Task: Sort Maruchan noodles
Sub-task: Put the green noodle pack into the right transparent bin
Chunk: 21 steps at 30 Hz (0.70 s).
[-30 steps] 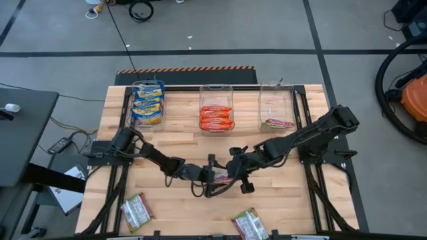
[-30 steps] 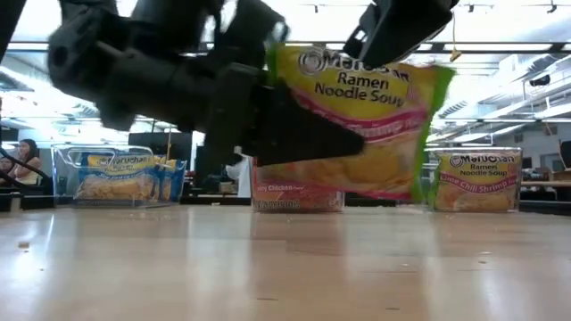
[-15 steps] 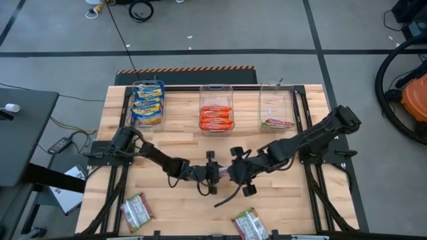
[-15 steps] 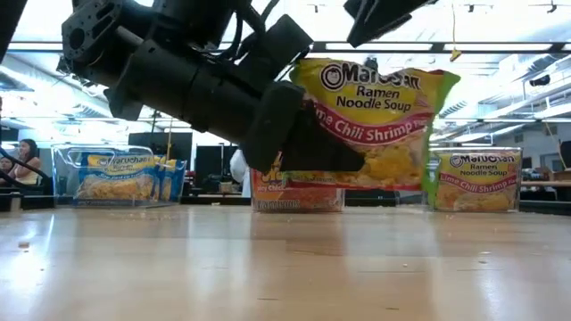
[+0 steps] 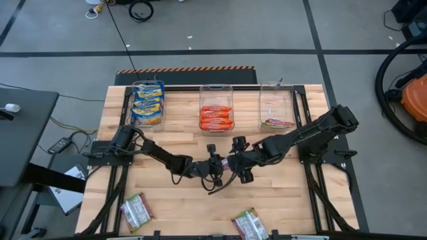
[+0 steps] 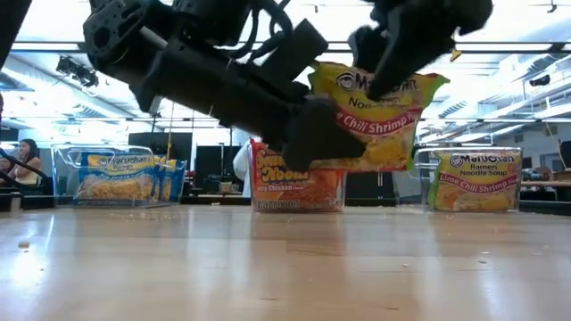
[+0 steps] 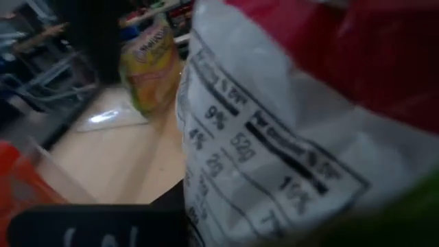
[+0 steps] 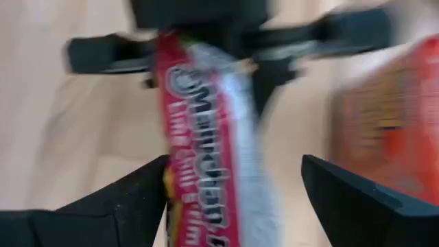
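Note:
A silvery-white, green and pink Maruchan noodles packet [image 6: 385,111] hangs over the middle of the table, between my two grippers. My left gripper [image 5: 215,168] reaches in from the table's left and is shut on it. My right gripper [image 8: 240,199] comes from the right and stands open, one finger on either side of the packet [image 8: 206,137]. Three clear bins line the far edge. The left bin [image 5: 148,101] holds yellow-and-blue packets, the middle bin [image 5: 216,115] orange-red ones, and the right bin [image 5: 276,113] one packet like the held one. My left gripper pinches the packet between its two fingers [image 6: 312,138] at the lower left part of the printed face [image 6: 350,150]. The fingers come from the table's left, slanting down. The packet stands on edge, its face toward the near side, lifted clear of the table.
Two more green-and-pink packets lie near the front edge, one at the left [image 5: 137,211] and one right of the middle [image 5: 248,223]. Bare wood [image 5: 180,203] lies between them and the arms. A person [image 6: 27,156] sits in the room beyond the table.
My left gripper has shut on the packet and taken hold. My right gripper, which held it, has opened and let go. Both grippers and the packet have gone a little toward the far edge, the packet staying clear of the table.

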{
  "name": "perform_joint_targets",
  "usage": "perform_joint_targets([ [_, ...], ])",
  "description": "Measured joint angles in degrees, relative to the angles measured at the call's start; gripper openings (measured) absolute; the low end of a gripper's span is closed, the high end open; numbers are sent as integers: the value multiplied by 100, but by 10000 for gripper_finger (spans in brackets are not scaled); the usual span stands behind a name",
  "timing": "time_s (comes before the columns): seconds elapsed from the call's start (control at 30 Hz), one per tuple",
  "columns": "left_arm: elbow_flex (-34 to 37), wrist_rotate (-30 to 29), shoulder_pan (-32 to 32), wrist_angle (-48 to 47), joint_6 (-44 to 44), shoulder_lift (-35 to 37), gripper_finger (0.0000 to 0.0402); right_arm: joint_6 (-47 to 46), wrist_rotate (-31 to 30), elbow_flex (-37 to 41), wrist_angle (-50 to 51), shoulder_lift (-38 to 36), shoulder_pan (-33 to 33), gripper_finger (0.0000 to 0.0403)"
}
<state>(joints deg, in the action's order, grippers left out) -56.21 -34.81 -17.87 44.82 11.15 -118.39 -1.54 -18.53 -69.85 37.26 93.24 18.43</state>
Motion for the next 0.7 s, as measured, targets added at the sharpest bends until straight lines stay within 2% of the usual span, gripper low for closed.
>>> perform_joint_targets([
  [0.07, -98, -236, -25, 26, 169, 2, 93, 122, 465, 97, 30, 23, -76, 328],
  [0.13, -150, -340, -36, 11, 267, 75, 93, 170, 615, 163, 10, 84, -120, 322],
  [0.33, -264, -202, 45, -750, -351, 288, 93, 262, 28, 178, 51, 101, -137, 285],
  [0.53, -262, -117, 84, -1284, -860, 376, 98, 176, 45, 143, 48, 86, -134, 200],
  [0.7, -261, -7, 80, -1648, -1187, 576, 135, 155, 309, 138, 102, 22, -189, 127],
])
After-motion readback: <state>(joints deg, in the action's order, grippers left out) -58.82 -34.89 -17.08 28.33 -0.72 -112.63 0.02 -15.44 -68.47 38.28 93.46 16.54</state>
